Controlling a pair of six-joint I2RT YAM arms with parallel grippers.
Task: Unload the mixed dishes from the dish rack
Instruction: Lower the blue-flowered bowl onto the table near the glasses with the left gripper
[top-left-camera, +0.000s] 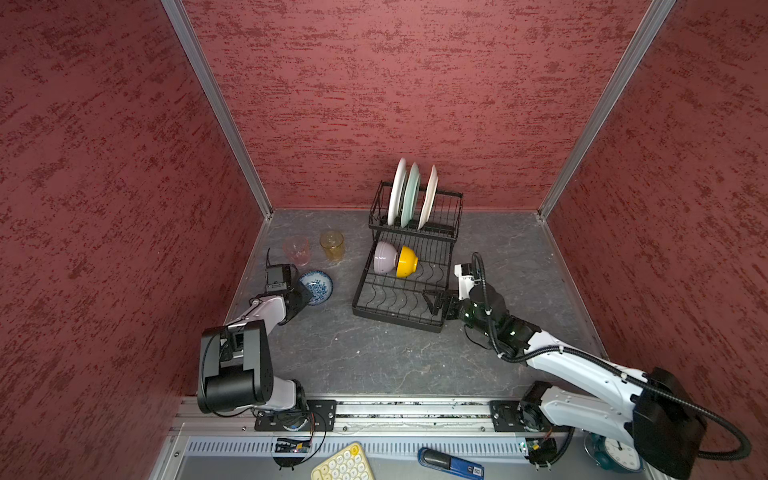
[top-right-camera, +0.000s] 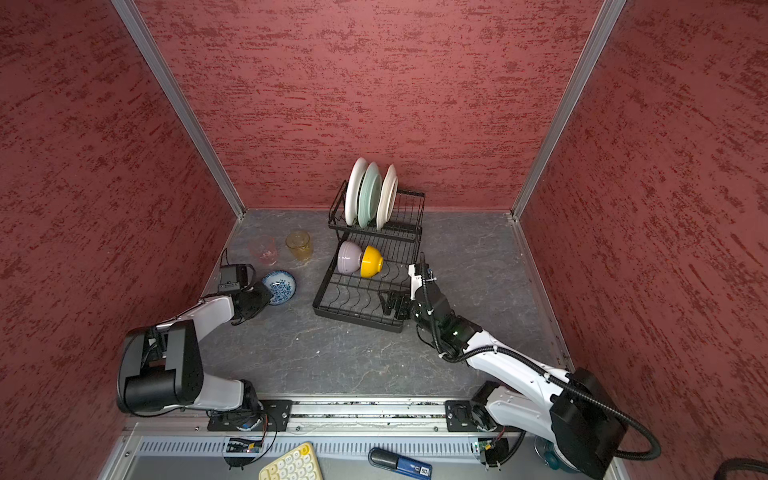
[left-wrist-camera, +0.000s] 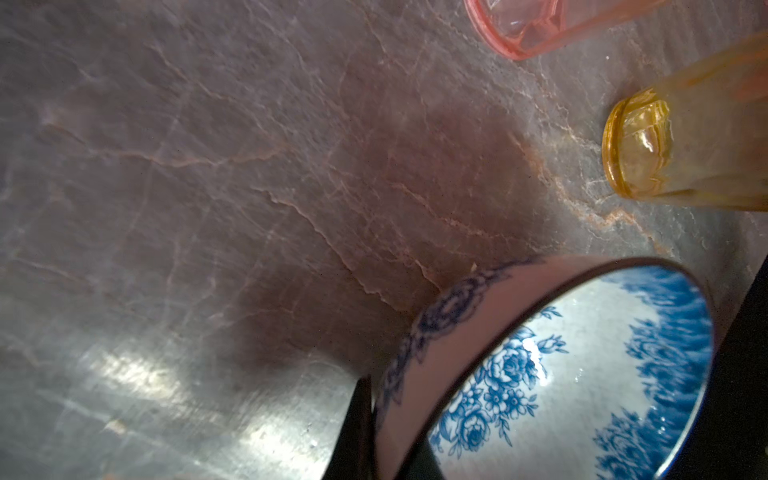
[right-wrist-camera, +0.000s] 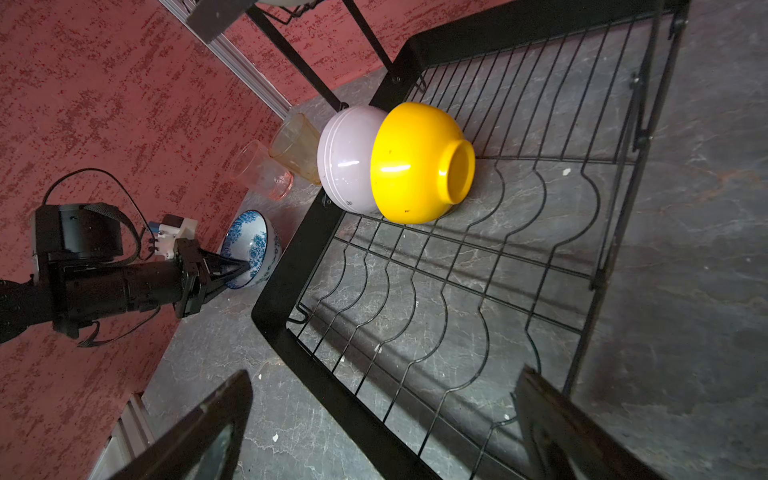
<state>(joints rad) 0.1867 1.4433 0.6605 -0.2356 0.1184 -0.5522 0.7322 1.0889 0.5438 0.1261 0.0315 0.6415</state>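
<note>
**Dish rack** (top-left-camera: 359, 291): black wire; sited at centre frame in both top views, against the rear red wall; the raised slotted basket is at its upper end, and the low flat tray with wavy dividers is below it in the frame.

**Raised basket:** three plates stand on edge, side by side; white plate (top-left-camera: 397, 193) leftmost; pale green plate (top-left-camera: 411, 195) in the middle; cream plate (top-left-camera: 429, 199) rightmost.

**Low tray:** lilac bowl (top-left-camera: 383, 257) and yellow bowl (top-left-camera: 407, 262) lie on their sides in the upper left corner of the tray, touching; lilac on the left; the yellow bowl's foot points right.

**Grey marbled tabletop** (top-left-camera: 332, 353), left of the rack: pink tumbler (top-left-camera: 297, 250) and amber tumbler (top-left-camera: 331, 245) stand upright, near each other, pink on the left; blue-and-white bowl (top-left-camera: 319, 286) is just below them in the frame, apart from the rack, mouth upward and tilted; whether its foot touches the tabletop cannot be told.

**Left gripper** (right-wrist-camera: 244, 268): fingers clenched on the rim of the blue-and-white bowl; the left wrist view shows the bowl wall pinched between them; the arm enters from the lower left of both top views.

**Right gripper** (right-wrist-camera: 382, 432): fingers spread wide, grasping nothing; positioned over the lower right part of the low tray in both top views, pointing left across the dividers; well apart from the two bowls in the tray.
</note>
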